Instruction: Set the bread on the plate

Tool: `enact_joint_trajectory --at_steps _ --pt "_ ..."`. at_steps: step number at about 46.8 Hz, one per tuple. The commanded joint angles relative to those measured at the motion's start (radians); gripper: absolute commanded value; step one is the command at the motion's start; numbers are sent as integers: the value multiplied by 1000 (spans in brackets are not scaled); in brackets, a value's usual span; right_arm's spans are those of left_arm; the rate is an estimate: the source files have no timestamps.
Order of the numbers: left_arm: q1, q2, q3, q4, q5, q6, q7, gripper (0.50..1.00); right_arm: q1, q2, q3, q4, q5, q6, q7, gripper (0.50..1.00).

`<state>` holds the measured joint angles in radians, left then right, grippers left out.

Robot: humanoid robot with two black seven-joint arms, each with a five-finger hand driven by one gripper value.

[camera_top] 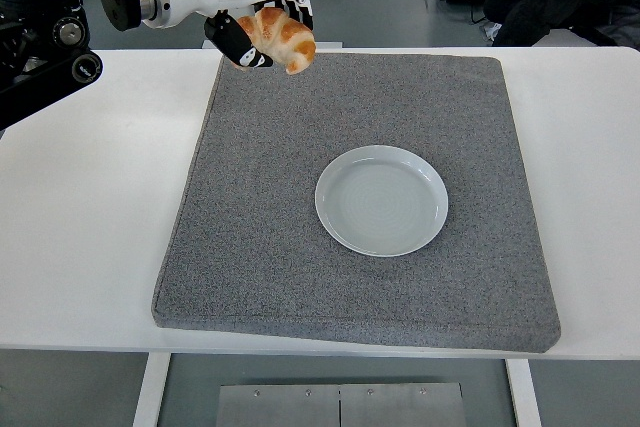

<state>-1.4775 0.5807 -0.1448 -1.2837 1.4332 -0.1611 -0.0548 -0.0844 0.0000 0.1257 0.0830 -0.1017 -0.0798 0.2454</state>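
Head view: the left hand point(262, 22) holds the bread point(279, 38) up in the air, at the far left.

Its fingers are curled tight around the golden bread, which sticks out toward the right. The bread is above the far left corner of the gray mat point(300, 247) and touches nothing else. The pale plate point(435, 202) sits on the mat, near the middle, well apart from the bread. It has nothing on it. The mat lies on the white surface point(90, 237).
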Motion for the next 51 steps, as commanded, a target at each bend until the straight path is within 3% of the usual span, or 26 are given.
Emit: enact_joint_trajectory --at_steps 1,15,29,51 --pt "-4 -42 1 3 1 0 4 500 0 0 0 1 -1 0 0 1000" --pt "-20 -269 36 73 4 0 9 500 0 0 0 6 0 2 0 1000" --pt "-21 -492 47 234 3 5 7 500 0 0 0 6 0 3 0 1000" --pt "11 -513 146 251 4 15 3 500 0 0 0 6 0 2 -1 1000"
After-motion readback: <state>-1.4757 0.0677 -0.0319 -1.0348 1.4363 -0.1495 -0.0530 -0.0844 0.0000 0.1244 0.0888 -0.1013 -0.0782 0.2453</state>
